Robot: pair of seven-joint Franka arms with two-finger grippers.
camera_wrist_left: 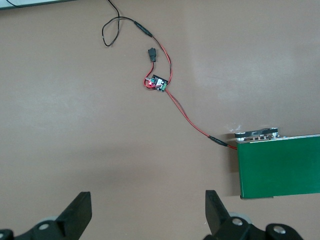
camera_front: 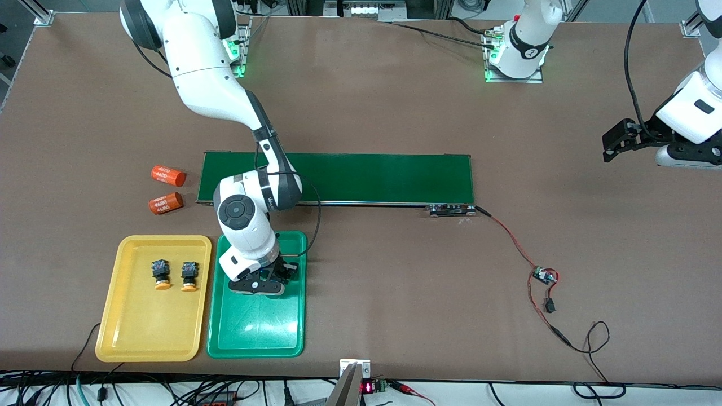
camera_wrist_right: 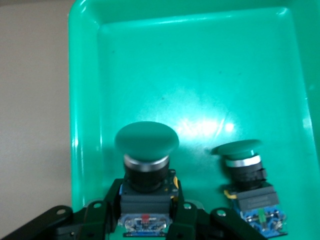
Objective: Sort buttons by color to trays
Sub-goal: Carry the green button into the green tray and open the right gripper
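My right gripper (camera_front: 266, 280) is low over the green tray (camera_front: 256, 330), at the tray's end nearest the conveyor. In the right wrist view the gripper (camera_wrist_right: 147, 201) is opening around the black body of a green-capped button (camera_wrist_right: 146, 137). A second green-capped button (camera_wrist_right: 248, 172) lies beside it on the green tray (camera_wrist_right: 200, 75). Two yellow-orange-capped buttons (camera_front: 161, 274) (camera_front: 190, 276) lie in the yellow tray (camera_front: 146, 332), next to the green one. My left gripper (camera_front: 616, 144) waits in the air at the left arm's end of the table, open and empty (camera_wrist_left: 147, 215).
The long dark-green conveyor belt (camera_front: 361, 177) lies across the table's middle; its end shows in the left wrist view (camera_wrist_left: 280, 167). Two orange cylinders (camera_front: 168, 175) (camera_front: 165, 203) lie beside the belt's end. A red-black wire with a small circuit board (camera_front: 544, 276) (camera_wrist_left: 157, 83) trails from the belt.
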